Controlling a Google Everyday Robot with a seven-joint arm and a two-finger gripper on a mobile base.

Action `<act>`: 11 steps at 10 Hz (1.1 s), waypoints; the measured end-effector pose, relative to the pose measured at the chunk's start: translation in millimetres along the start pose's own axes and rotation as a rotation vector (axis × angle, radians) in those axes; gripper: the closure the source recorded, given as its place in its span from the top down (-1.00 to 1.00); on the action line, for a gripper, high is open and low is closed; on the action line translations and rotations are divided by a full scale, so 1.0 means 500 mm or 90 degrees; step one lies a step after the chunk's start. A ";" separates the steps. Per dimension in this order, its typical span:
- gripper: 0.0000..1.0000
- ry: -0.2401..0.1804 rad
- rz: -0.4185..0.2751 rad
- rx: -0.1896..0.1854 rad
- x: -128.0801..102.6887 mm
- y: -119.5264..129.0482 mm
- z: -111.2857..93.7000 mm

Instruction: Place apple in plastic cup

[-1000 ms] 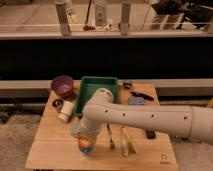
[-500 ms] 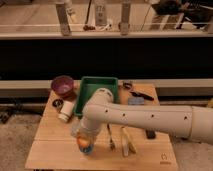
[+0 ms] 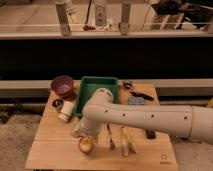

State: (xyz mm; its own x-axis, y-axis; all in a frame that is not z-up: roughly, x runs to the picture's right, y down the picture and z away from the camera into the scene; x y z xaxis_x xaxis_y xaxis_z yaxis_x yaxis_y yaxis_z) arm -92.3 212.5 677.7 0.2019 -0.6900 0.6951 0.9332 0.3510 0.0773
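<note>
My fingers (image 3: 81, 131) are down at the front left of the table (image 3: 50, 155), just above the apple (image 3: 86, 145) near the front edge; whether they grip it, I cannot tell

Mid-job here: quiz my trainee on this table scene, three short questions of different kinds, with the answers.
1. True or false: the gripper is low over the table's front left, close by the apple.
2. Which thing stands just left of the green tray? A. the white cup B. the banana pieces C. the apple
3. What colour is the bowl at the back left?
Key: 1 true; 2 A; 3 purple.
</note>
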 end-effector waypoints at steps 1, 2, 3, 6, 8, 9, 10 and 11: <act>0.60 0.000 0.002 0.001 0.000 0.001 -0.001; 0.60 -0.001 0.005 0.001 0.000 0.003 -0.002; 0.60 -0.002 0.009 0.000 0.001 0.004 -0.003; 0.60 -0.008 0.020 -0.006 0.003 0.006 -0.005; 0.60 -0.009 0.020 -0.006 0.002 0.006 -0.004; 0.60 -0.009 0.020 -0.006 0.002 0.006 -0.004; 0.60 -0.009 0.020 -0.006 0.002 0.006 -0.004; 0.60 -0.009 0.020 -0.006 0.002 0.006 -0.004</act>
State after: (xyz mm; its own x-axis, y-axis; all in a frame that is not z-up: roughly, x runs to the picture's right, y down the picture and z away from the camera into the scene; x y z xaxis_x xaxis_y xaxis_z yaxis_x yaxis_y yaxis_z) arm -88.6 211.5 677.3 0.2278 -0.6696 0.7069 0.9292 0.3665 0.0477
